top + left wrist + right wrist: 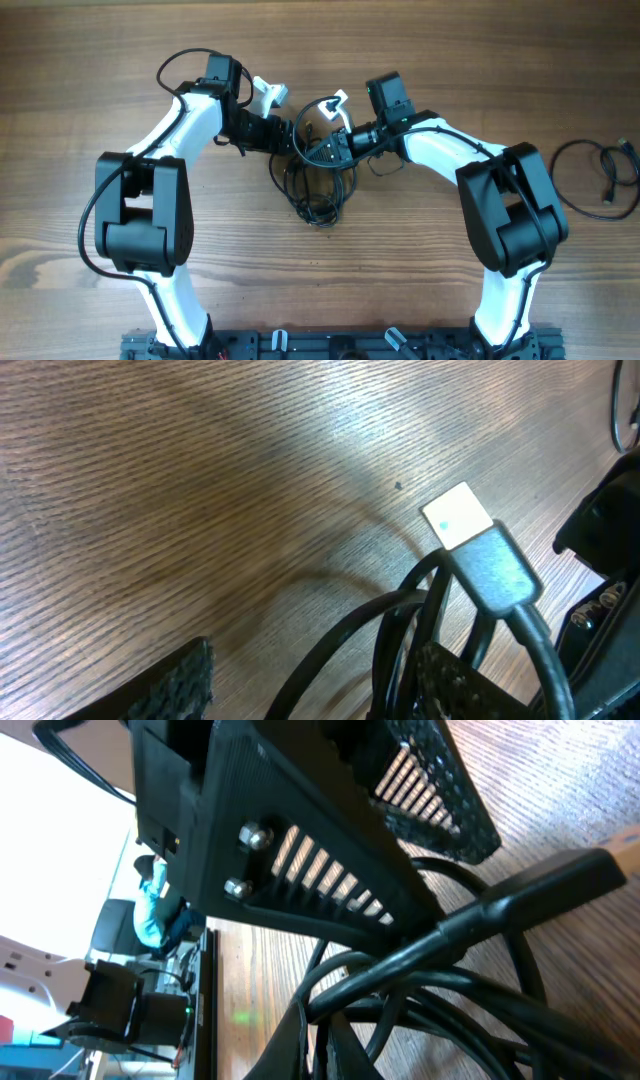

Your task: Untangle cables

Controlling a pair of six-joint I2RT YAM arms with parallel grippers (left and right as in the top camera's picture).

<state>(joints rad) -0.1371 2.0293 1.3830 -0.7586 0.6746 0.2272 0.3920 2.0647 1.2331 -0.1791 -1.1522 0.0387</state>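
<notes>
Overhead view: the cables [318, 200] lie knotted at the centre of the table [450, 310]. The left gripper [288, 140], jaws apart, grasps nothing; a silver-tipped plug [458, 515] lies just ahead of it. The right gripper [328, 150], clenched, pinches a cord of the knot.

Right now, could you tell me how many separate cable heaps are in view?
2: a tangled bundle in the middle of the overhead view, and a loose coil at its right edge. Strands inside the bundle may be hidden.
</notes>
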